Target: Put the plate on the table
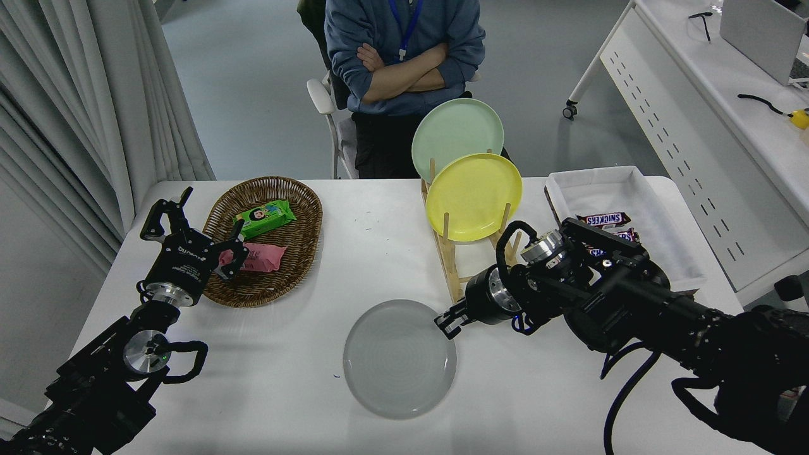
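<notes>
Plate (399, 358): round, light-grey, lying flat and face up on the table (379, 227), near its front edge; being circular, it has no long axis.
Right gripper (445, 323): at the plate's upper-right rim, fingers closed on the rim.
Rack (450, 265): just behind the gripper, holding a yellow plate (473, 196).
Left gripper (193, 224): parked at the left, beside the basket, fingers spread.

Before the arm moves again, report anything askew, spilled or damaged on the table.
Nothing stands out. The plate looks whole on the table, with the right gripper at its rim. No spill or breakage shows.
</notes>
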Available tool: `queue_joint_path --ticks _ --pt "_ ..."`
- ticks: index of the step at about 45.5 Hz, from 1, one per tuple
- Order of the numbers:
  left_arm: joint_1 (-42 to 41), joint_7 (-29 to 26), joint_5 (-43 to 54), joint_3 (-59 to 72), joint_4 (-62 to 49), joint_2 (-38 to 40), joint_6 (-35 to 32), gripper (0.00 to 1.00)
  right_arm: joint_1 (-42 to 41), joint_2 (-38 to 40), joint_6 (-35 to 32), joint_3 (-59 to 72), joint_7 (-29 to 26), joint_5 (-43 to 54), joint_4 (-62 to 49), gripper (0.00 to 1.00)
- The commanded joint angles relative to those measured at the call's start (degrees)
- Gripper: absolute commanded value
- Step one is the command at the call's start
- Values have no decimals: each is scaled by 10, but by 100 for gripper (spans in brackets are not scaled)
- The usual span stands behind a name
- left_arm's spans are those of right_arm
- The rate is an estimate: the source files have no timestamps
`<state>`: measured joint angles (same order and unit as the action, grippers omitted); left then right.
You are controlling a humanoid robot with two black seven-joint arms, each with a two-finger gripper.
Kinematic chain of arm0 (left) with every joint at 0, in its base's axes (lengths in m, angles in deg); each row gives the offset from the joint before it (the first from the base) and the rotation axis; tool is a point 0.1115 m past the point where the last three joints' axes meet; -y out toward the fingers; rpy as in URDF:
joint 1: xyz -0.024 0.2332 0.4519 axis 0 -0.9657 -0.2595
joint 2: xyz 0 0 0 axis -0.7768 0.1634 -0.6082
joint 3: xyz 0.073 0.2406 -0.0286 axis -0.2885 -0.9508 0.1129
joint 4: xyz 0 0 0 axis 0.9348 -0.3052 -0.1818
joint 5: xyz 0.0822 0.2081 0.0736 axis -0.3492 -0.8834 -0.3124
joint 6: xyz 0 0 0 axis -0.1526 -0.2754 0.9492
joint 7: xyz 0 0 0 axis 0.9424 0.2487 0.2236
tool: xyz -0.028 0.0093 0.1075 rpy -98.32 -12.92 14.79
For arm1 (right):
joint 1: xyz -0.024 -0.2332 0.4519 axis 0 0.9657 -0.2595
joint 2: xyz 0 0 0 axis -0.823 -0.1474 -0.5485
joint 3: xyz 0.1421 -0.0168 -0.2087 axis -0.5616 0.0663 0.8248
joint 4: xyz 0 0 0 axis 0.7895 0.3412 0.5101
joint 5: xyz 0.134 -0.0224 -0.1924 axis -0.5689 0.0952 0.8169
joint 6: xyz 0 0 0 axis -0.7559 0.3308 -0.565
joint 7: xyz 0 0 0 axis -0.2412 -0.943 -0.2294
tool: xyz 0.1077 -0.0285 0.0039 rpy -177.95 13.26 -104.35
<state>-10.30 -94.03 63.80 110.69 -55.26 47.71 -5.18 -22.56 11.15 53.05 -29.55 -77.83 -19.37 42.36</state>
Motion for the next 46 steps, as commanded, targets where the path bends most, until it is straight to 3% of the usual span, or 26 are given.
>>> queue_joint_path --ticks 1,30,34,37,38,43,46 --pt "0 0 0 0 0 0 0 100 2 -6 0 -4 0 -1 -11 0" --pt "0 0 0 0 0 0 0 100 3 -11 0 -5 -1 4 -3 1" --pt "0 0 0 0 0 0 0 100 0 -11 0 -5 -1 5 -3 17" --pt "0 0 0 0 0 0 0 100 -1 -11 0 -4 0 7 -3 65" --pt "0 0 0 0 0 0 0 100 -1 -11 0 -3 0 8 -3 76" --pt "0 0 0 0 0 0 0 100 -4 -11 0 -1 0 10 -3 82" --pt "0 0 0 0 0 0 0 100 -5 -11 0 -1 0 10 -3 94"
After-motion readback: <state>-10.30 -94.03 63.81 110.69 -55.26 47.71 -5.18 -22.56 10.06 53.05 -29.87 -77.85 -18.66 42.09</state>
